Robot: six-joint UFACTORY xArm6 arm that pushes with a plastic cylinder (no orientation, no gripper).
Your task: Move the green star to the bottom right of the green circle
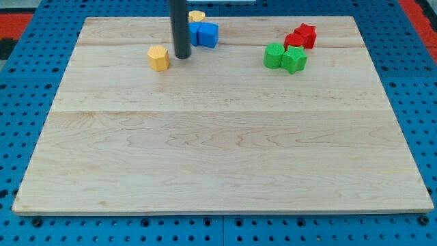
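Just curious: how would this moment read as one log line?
my tip: between yellow block and blue block | green star: touching green circle, its right | untouched

My tip (182, 56) ends a straight dark-grey rod (smooth, matte, cylindrical), w/ no visible markings.

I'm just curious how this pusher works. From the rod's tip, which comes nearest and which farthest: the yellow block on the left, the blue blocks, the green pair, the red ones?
From my tip:
1. Blue blocks, just upper right; yellow block, just left: too close to call.
2. Green pair, far right.
3. Red blocks, farthest, upper right.
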